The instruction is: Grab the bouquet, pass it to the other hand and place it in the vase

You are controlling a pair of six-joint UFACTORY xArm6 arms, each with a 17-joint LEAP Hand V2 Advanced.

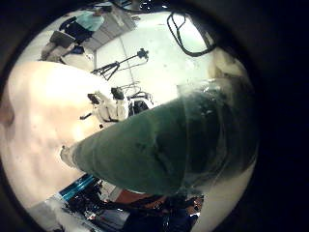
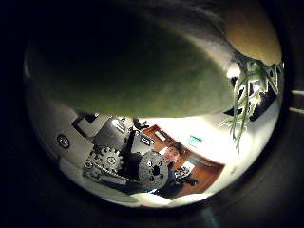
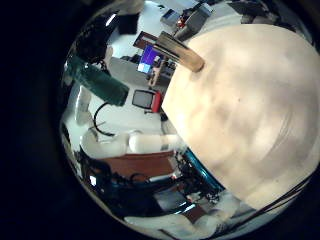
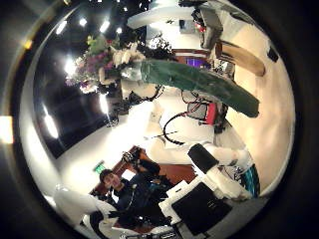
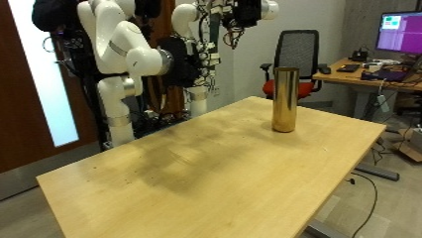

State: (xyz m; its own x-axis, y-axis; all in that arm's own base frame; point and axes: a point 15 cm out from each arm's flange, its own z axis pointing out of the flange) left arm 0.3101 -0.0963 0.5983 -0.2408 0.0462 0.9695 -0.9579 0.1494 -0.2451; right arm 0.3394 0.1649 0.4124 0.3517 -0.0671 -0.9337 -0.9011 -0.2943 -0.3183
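Seen from the outside view, both arms reach in high over the far edge of the wooden bench (image 5: 198, 164), with their hands up at the top edge of the picture, where the fingers cannot be made out. Off to the side of the hands and well below them, the tall gold vase (image 5: 283, 99) stands upright on the bench near its far corner, with nothing in it. The bouquet cannot be picked out in that view. In the left palm views the bouquet (image 1: 169, 140) is very close. Its dark green wrap fills most of both pictures and lies right across the palm of the left hand (image 2: 123, 161), whose geared black and white parts sit against the underside of the wrap. Thin green leaves hang from the open end of the wrap. The bouquet is up in the air, clear of the bench, and the left hand is clamped on the wrap. From the right thumb side palm view the whole bouquet shows at a distance from the right hand (image 4: 204, 199). It is a green cone with pale pink and white flowers at its wide end, held roughly upright in the air, well apart from that palm. The right hand touches nothing, and whether its fingers are spread or curled cannot be told. In the right little finger side palm view the bench top and the vase lie beyond the palm.
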